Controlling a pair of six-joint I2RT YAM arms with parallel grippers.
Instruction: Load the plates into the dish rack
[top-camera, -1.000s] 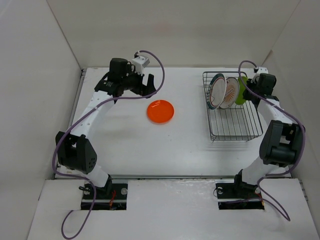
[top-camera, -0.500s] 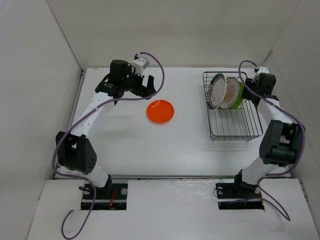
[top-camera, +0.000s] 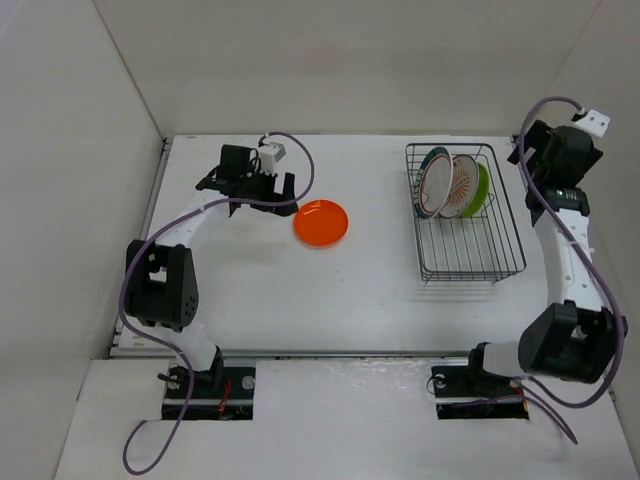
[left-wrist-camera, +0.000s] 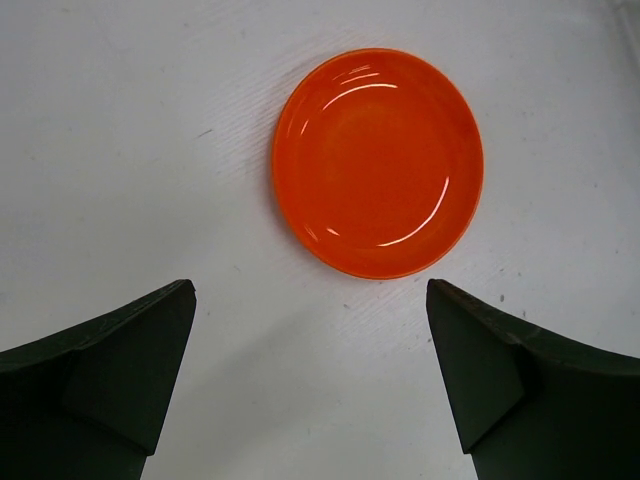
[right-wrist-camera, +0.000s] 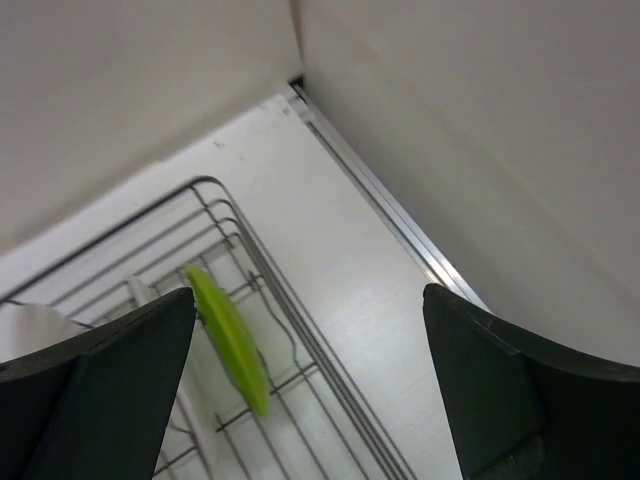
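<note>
The rack (top-camera: 466, 262) stands on the right part of the worktop (top-camera: 350, 290). Three plates stand on edge in its far end, close together and leaning: the teal-rimmed plate (top-camera: 432, 180) on the rack's left side, the patterned plate (top-camera: 460, 187) in the middle, and the green plate (top-camera: 483, 185) nearest the rack's right wall. In the right wrist view the green plate (right-wrist-camera: 232, 345) sits between the wires just inside the rack (right-wrist-camera: 262, 262) rim.

The orange plate (top-camera: 322, 222) lies flat on the worktop, well to the left of the rack and apart from it.

The right end effector (top-camera: 560, 155) is raised beyond the rack's far right corner. Its fingers (right-wrist-camera: 120, 350) are spread wide and hold nothing.

The left end effector (top-camera: 272, 188) is far left of the rack, just beside the orange plate (left-wrist-camera: 378, 162). It is fully spread too – the plate shows ahead of its fingers (left-wrist-camera: 120, 350), not between them, and they touch nothing.
</note>
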